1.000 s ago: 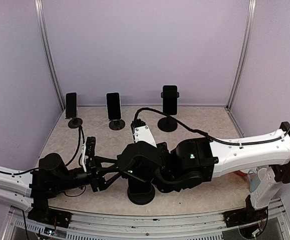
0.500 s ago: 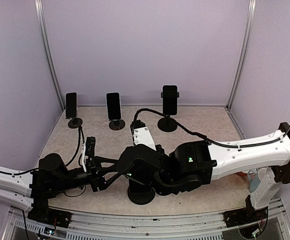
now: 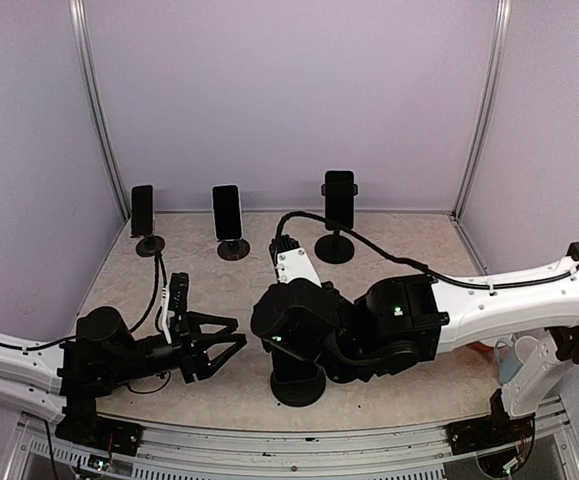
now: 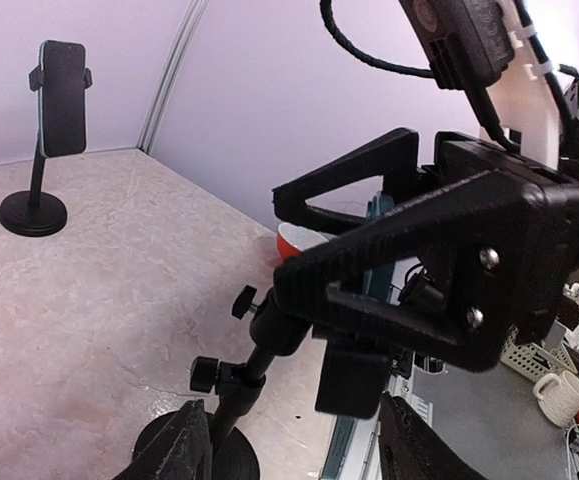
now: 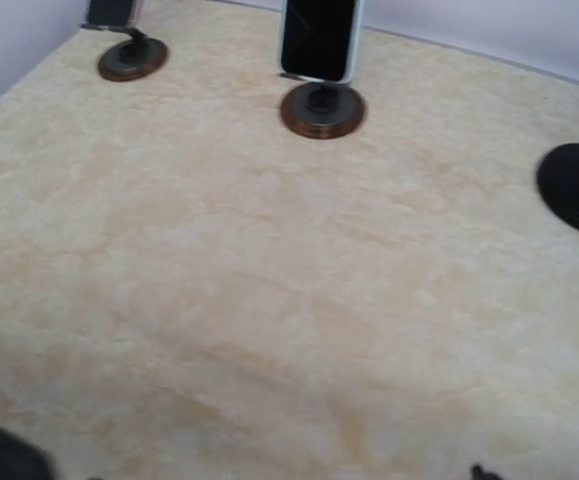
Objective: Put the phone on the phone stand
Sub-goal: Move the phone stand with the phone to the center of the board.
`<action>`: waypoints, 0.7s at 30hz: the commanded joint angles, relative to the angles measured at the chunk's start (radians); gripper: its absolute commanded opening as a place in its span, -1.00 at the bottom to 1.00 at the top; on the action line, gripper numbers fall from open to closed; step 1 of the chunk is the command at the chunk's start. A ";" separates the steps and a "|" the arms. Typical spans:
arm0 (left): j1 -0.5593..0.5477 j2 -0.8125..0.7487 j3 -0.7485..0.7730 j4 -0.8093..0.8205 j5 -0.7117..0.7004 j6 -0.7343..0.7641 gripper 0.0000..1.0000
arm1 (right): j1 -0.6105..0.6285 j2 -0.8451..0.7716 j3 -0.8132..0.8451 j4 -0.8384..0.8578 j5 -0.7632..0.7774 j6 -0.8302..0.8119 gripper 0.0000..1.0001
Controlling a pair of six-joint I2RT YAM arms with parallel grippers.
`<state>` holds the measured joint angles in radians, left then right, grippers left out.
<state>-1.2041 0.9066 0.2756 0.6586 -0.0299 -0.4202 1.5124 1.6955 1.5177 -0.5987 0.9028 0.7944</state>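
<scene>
The black phone stand [image 3: 297, 390] stands near the table's front, its jointed pole [image 4: 231, 395] leaning right. My right gripper [image 4: 277, 243] hangs over the stand's head with its fingers apart. A black block [image 4: 354, 378], either phone or cradle, shows just under the nearer finger. Whether the fingers press on it is hidden. From above, the right wrist [image 3: 291, 322] covers all of this. My left gripper [image 3: 234, 335] is held up to the left of the stand, open and empty, with its fingertips [image 4: 184, 445] short of the base.
Three phones sit on stands along the back wall [image 3: 143, 210] [image 3: 227, 210] [image 3: 339, 197]. The right arm's cable [image 3: 369, 252] loops over the table. A red bowl [image 4: 294, 240] stands near the table's right edge, and clutter lies beyond it. Purple walls close three sides.
My right arm has shifted to the right, away from the left gripper, and the stand's base has shifted right with it. The left arm has stayed put.
</scene>
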 commanded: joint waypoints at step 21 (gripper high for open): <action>0.002 -0.059 0.070 -0.163 -0.077 0.047 0.97 | -0.541 -0.526 -0.322 0.300 -0.138 -0.392 -0.07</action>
<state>-1.2041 0.8516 0.3080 0.5159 -0.0929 -0.3882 1.0492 1.2343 1.1927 -0.4553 0.8009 0.5045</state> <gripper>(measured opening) 0.985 0.703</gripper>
